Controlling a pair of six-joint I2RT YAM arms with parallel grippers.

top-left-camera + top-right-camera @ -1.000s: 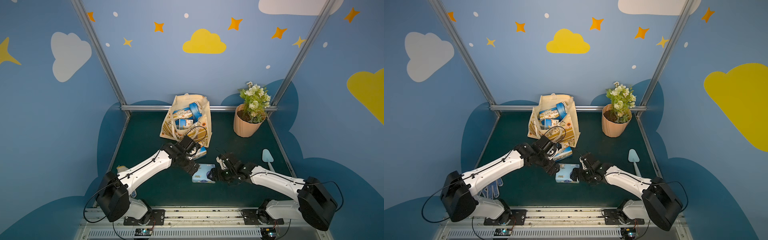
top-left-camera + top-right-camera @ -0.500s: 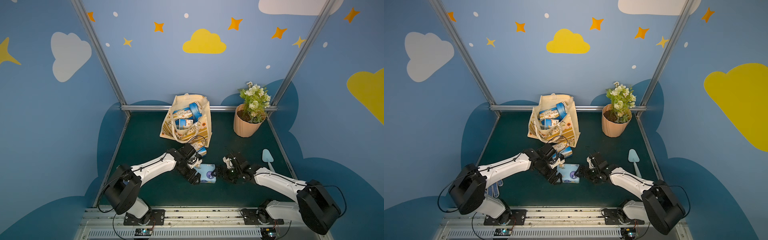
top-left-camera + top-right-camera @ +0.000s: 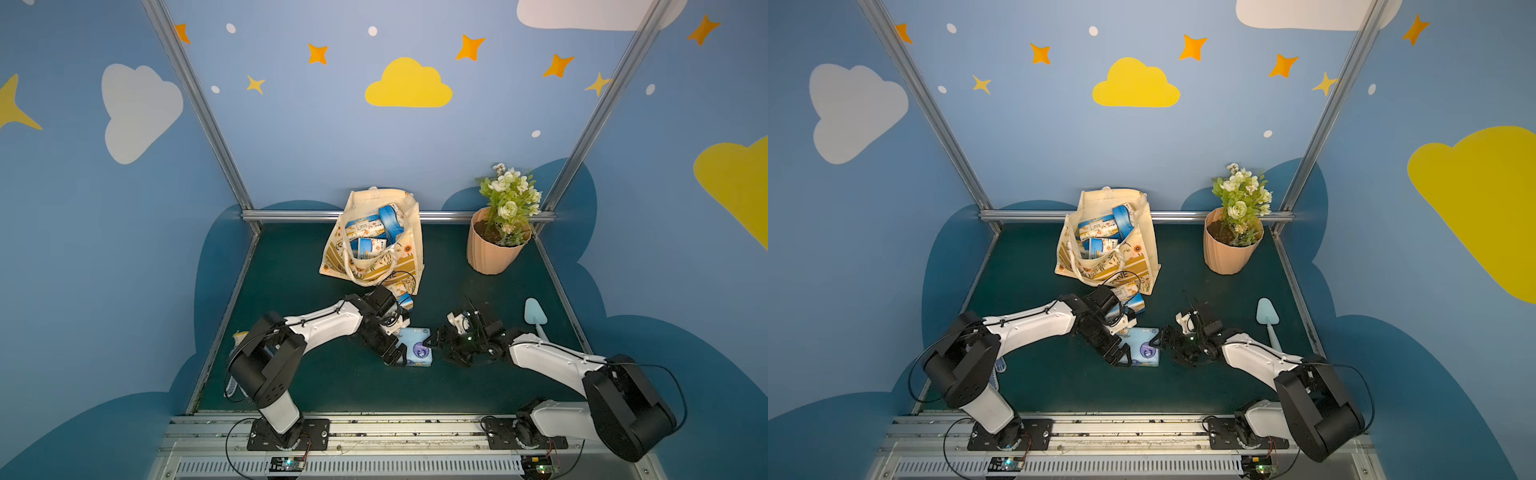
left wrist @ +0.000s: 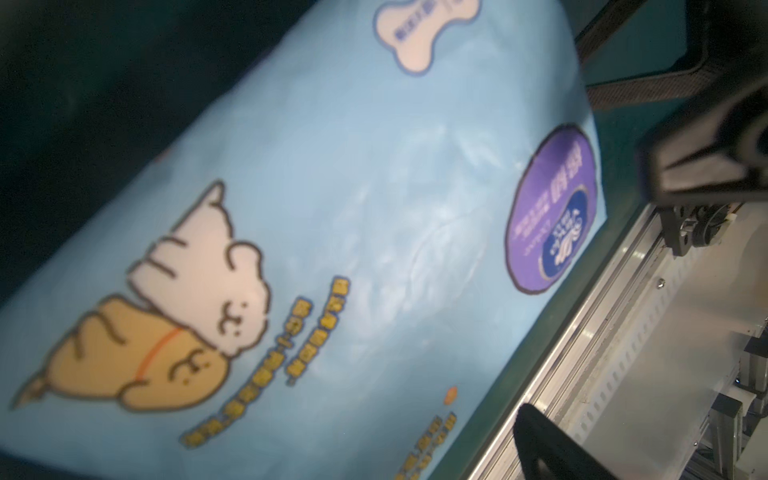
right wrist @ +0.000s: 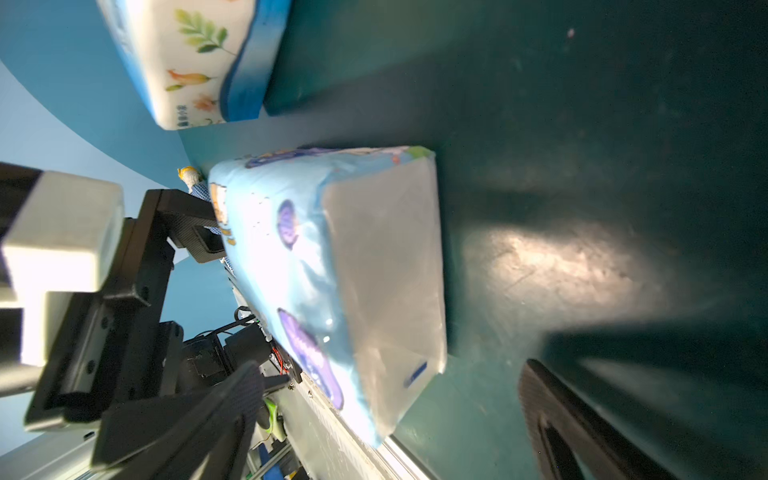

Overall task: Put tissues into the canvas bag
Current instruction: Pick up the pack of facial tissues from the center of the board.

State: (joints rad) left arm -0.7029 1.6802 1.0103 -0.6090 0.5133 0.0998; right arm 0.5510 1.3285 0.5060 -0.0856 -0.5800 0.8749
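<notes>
A pale blue pack of tissues (image 3: 417, 348) (image 3: 1143, 348) with a purple emblem lies flat on the green mat. My left gripper (image 3: 400, 341) (image 3: 1124, 341) is open, low over the pack's left edge; in the left wrist view the pack (image 4: 332, 208) fills the frame. My right gripper (image 3: 443, 347) (image 3: 1169, 348) (image 5: 395, 415) stands open just off its right end (image 5: 382, 266), apart from it. A blue-and-white floral pack (image 3: 406, 301) (image 5: 195, 62) lies in front of the canvas bag (image 3: 376, 270) (image 3: 1109, 268). The bag stands open with several packs (image 3: 370, 235) inside.
A peach flowerpot (image 3: 494, 251) with white flowers stands at the back right. A pale blue trowel (image 3: 536, 316) lies behind my right arm. A glove (image 3: 232, 384) lies by the left arm's base. A metal rail (image 3: 374, 432) runs along the front.
My left gripper came away from the floral pack by the bag and dropped to the pale blue pack's left edge. My right gripper drew back slightly from the pack's right end.
</notes>
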